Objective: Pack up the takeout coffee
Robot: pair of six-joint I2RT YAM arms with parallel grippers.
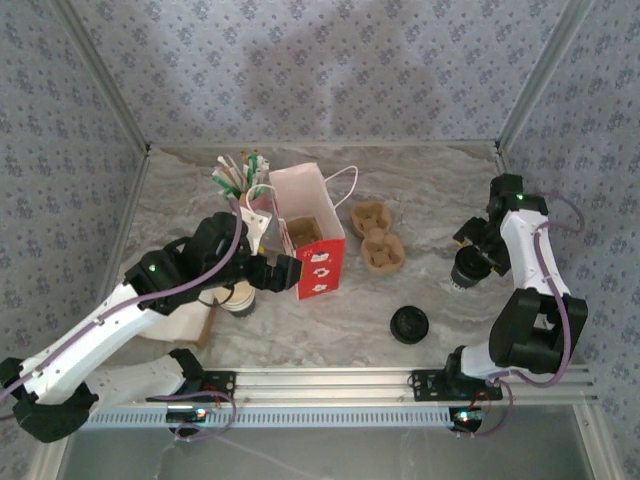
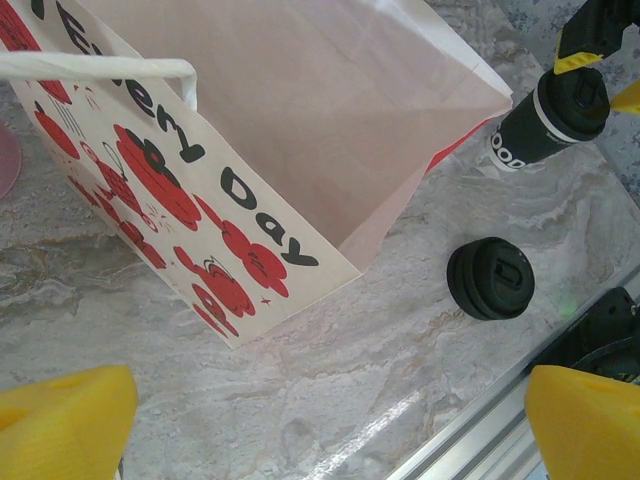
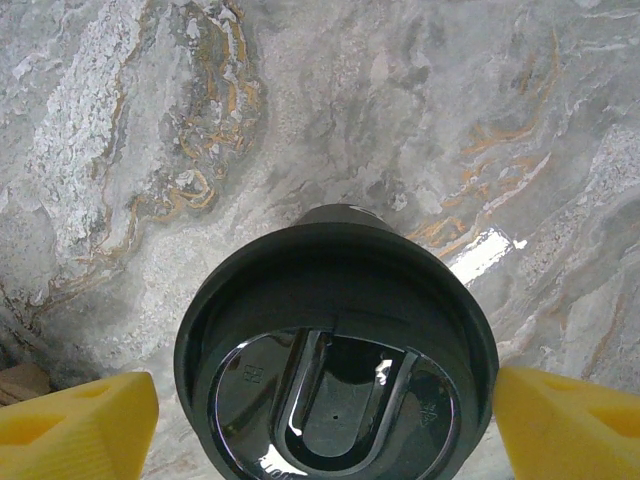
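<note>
Right pincer (image 3: 325,400): jaws open, one either side of the lid of black coffee cup (image 3: 335,330). Cup upright, long axis vertical, lid up, on tabletop (image 1: 440,200) well right of paper bag (image 1: 312,240). Left pincer (image 2: 320,420): jaws wide, holding nothing, just beside bag's printed face. Bag upright, mouth open upward. Brown cup carrier (image 1: 375,237) between bag and cup.

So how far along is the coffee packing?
Done: the paper bag stands open; nothing shows inside from the left wrist view. In hand: right gripper straddles the lidded black cup, jaws open; left gripper open beside the bag. Left: cup, cardboard carrier and loose lid all sit outside the bag.
</note>
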